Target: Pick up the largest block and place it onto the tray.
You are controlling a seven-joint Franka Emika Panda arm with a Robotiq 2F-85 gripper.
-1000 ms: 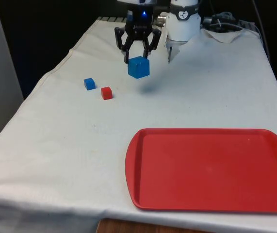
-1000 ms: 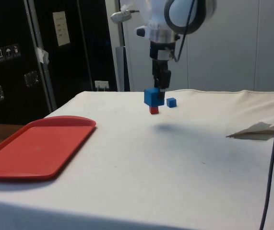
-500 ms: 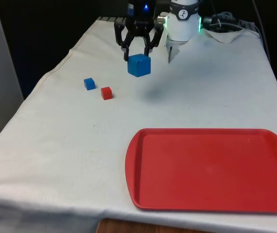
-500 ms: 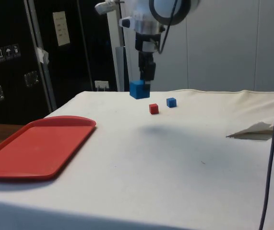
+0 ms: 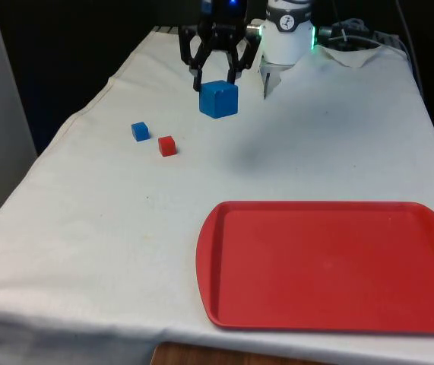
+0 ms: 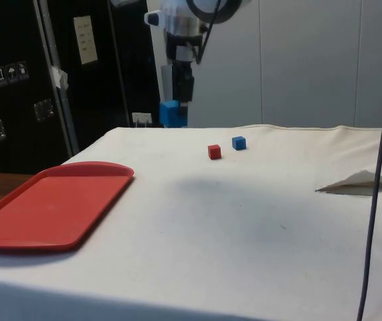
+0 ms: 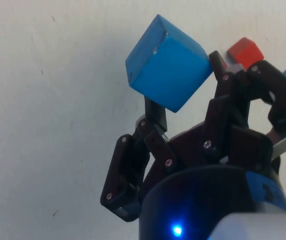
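Up above the white cloth, the gripper (image 5: 218, 82) has its fingers closed on the big blue block (image 5: 218, 99), holding it in the air well away from the red tray (image 5: 331, 266). Below, a small blue block (image 5: 140, 131) and a small red block (image 5: 167, 145) lie near each other.
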